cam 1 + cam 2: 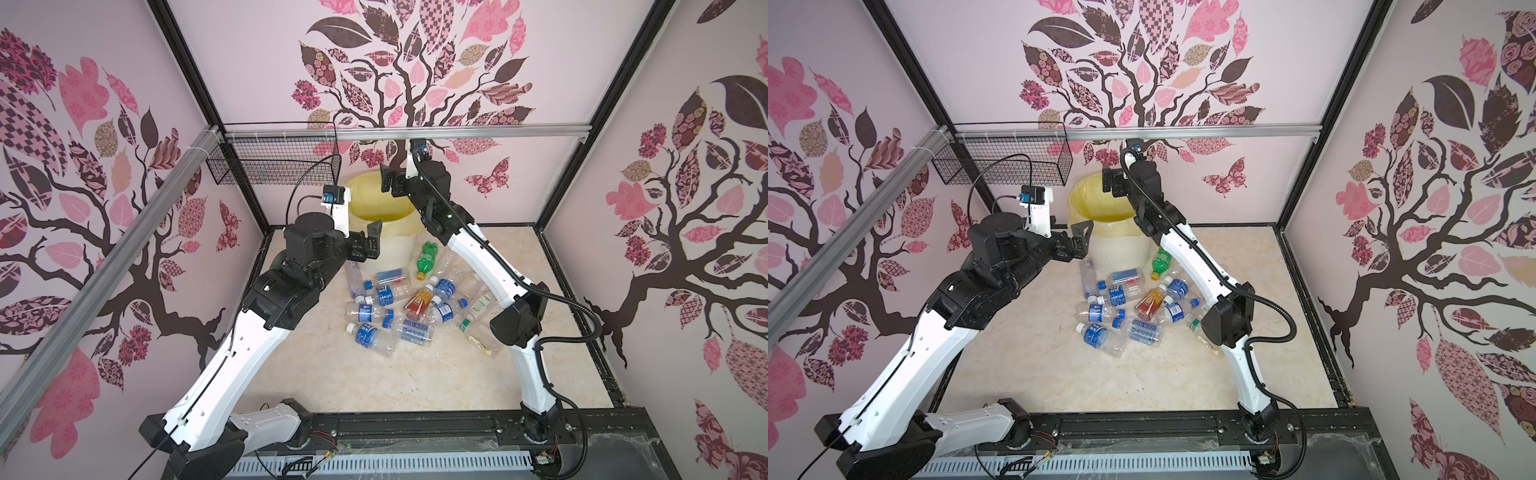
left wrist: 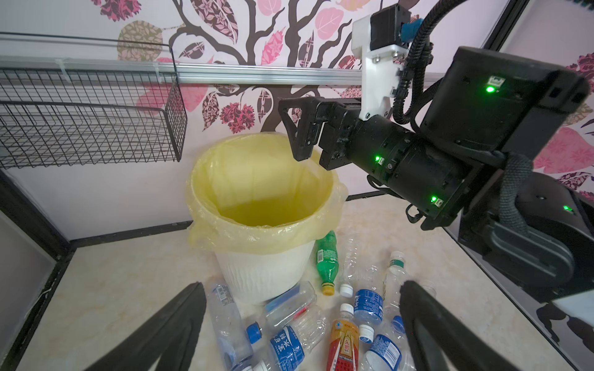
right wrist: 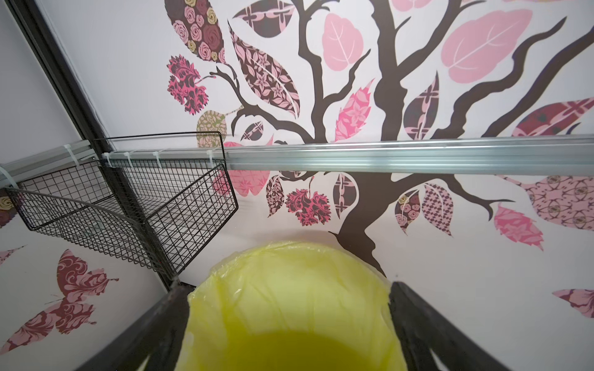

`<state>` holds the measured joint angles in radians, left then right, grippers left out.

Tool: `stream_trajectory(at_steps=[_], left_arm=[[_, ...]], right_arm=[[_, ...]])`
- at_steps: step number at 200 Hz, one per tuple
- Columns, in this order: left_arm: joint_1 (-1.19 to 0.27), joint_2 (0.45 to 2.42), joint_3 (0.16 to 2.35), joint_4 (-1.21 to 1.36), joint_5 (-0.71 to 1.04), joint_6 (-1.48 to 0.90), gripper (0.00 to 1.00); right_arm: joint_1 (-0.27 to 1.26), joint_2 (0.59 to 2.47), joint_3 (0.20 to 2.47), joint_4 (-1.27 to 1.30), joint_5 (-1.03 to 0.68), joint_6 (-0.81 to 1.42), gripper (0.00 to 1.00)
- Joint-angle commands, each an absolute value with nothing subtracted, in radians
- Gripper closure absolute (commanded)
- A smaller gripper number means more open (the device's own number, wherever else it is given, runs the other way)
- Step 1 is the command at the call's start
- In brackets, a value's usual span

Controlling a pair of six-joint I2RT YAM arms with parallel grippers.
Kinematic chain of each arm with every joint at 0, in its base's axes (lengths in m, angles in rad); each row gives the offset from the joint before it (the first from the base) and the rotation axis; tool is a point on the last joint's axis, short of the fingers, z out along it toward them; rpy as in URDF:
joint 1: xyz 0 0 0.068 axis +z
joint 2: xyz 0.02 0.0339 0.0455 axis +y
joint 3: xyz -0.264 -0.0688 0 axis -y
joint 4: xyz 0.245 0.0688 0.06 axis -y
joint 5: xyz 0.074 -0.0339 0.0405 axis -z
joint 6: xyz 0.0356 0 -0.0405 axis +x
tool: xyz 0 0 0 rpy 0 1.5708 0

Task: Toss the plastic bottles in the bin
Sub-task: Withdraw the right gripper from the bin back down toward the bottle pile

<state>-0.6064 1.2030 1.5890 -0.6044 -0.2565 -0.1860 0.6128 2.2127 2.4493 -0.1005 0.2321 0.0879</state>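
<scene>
The bin (image 1: 388, 249) is cream-white and ribbed, lined with a pale yellow bag, and stands at the back of the floor; it also shows in another top view (image 1: 1121, 251). Several plastic bottles (image 1: 365, 334) lie in a heap in front of it, among them a green one (image 2: 327, 260) and an amber-red one (image 2: 344, 343). My right gripper (image 3: 289, 286) hangs open over the bin's mouth (image 3: 289, 308), with nothing between its fingers. My left gripper (image 2: 302, 289) is open and empty too, raised above the bottles by the bin's near left side (image 2: 266, 276).
A black wire mesh basket (image 1: 282, 166) hangs from an aluminium rail (image 1: 457, 132) at the back left, close to the bin. Patterned walls close in three sides. The right forearm (image 1: 478, 249) slants over the heap's right edge.
</scene>
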Motion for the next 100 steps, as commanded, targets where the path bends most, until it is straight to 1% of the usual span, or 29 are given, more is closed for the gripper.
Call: stream_trajectory(at_steps=[1,28,61,80,100], left_arm=[[-0.601,1.181,1.554,-0.641,-0.24,-0.232,0.03],[-0.601,1.188,1.542,-0.698,-0.233,-0.271,0.03],[-0.6,1.194,1.545,-0.833,-0.309,-0.344,0.03],[-0.6,1.19,1.528,-0.878,-0.33,-0.401,0.03],[-0.599,1.213,1.539,-0.948,-0.324,-0.482,0.03]], right_arm=[[0.614,2.113,2.501,-0.157,0.25,0.117,0.0],[0.613,2.071,2.502,-0.256,0.25,0.135,0.0],[0.614,1.977,2.467,-0.462,0.242,0.187,0.01],[0.615,1.881,2.343,-0.54,0.243,0.222,0.01],[0.615,1.748,2.113,-0.535,0.239,0.252,0.01]])
